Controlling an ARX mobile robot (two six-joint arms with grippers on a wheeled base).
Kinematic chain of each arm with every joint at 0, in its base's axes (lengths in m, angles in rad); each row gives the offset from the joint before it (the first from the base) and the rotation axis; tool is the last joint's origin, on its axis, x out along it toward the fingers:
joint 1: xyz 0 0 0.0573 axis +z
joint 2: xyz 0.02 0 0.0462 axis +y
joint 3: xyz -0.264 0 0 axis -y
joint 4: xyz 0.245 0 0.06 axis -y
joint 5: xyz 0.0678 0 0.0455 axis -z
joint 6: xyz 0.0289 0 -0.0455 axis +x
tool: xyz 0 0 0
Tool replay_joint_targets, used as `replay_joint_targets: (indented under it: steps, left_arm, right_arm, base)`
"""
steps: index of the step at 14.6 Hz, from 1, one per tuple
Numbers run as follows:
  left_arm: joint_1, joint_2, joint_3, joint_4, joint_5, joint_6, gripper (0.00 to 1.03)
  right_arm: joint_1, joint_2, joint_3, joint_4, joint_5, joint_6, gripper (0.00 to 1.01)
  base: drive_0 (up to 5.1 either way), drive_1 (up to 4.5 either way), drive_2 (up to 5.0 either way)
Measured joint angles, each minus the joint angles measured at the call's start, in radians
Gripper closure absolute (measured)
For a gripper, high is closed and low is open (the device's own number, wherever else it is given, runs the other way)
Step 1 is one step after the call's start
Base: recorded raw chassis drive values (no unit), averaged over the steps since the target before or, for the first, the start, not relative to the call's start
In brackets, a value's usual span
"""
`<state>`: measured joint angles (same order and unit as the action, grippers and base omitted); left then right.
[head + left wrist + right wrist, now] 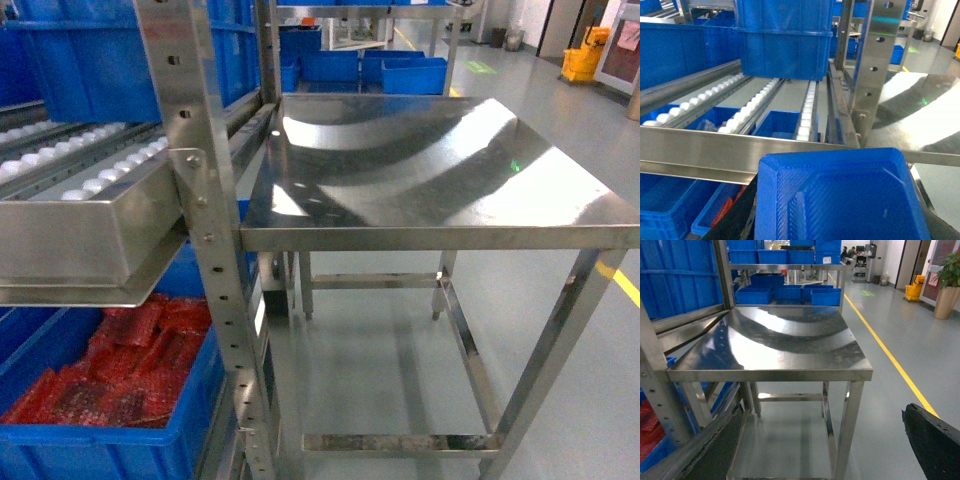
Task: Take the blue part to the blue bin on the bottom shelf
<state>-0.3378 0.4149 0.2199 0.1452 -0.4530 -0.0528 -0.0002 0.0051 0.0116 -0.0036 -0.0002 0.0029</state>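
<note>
- Right up front in the left wrist view sits the blue part, a moulded tray-like piece with a raised rim and a recessed middle, filling the lower half of the picture.
- Its open face tilts up toward the camera; the far edge runs roughly level across the view, and the sides widen toward the bottom of the picture. Its long axis cannot be made out, since the near end is cut off.
- It hangs just in front of the steel rail at the front of the roller shelf, white rollers running away behind.
- The left claw shows only faintly at the sides of the part; its fingers stand a little under half open.
- Over on the right wrist view, both dark fingers of the right gripper show at the lower corners; it stands wide open, and nothing is seen in it.
- Down low in the head view, the blue bin on the bottom shelf holds red packets.
- Beside the rack stands the steel table.
</note>
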Motion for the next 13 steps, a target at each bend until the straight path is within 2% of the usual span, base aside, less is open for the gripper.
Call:
replay_joint_targets:
  steps: [13]
  left_arm:
    - [0.000, 0.000, 0.000, 0.002, 0.000, 0.000, 0.59]
  right_arm:
    - [0.000, 0.000, 0.000, -0.001, 0.000, 0.000, 0.03]
  base:
    - [-5.0, 2.50, 2.5]
